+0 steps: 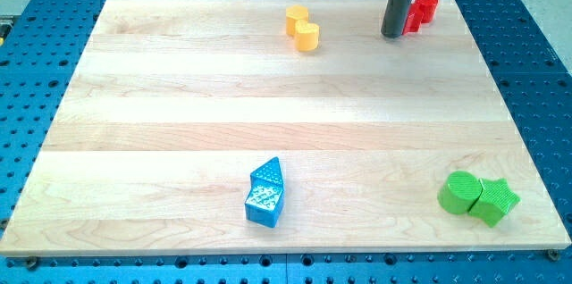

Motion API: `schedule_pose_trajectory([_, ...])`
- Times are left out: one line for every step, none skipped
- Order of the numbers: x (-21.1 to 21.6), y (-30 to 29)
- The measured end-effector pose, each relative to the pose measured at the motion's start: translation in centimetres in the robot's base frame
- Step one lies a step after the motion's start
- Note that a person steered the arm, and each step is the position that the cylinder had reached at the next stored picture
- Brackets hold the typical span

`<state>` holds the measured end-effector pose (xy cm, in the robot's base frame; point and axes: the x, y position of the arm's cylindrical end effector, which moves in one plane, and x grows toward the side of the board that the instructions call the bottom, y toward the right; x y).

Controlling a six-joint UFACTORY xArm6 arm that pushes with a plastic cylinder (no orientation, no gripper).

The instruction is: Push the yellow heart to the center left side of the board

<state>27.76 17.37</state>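
The yellow heart [303, 29] lies near the view's top, just right of the board's middle line. My tip [393, 35] stands on the board to the heart's right, about a hundred pixels away. It sits right against the left side of a red block [420, 12] in the top right corner, whose shape I cannot make out.
A blue block [265, 194], pointed at its top, lies at the bottom centre. A green cylinder [458, 192] and a green star [496, 200] touch each other at the bottom right. The wooden board [179, 114] rests on a blue perforated table.
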Motion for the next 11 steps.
schedule_pose_trajectory([0.0, -0.8])
schedule_pose_trajectory([0.0, -4.9])
schedule_pose_trajectory([-0.2, -3.4])
schedule_pose_trajectory([-3.9, -6.7])
schedule_pose_trajectory([-4.6, -10.1])
schedule_pose_trajectory([-4.6, -10.1])
schedule_pose_trajectory([-4.6, -10.1])
schedule_pose_trajectory([-3.1, -10.1])
schedule_pose_trajectory([-1.3, -10.1])
schedule_pose_trajectory([0.9, -12.8])
schedule_pose_trajectory([1.9, -14.5])
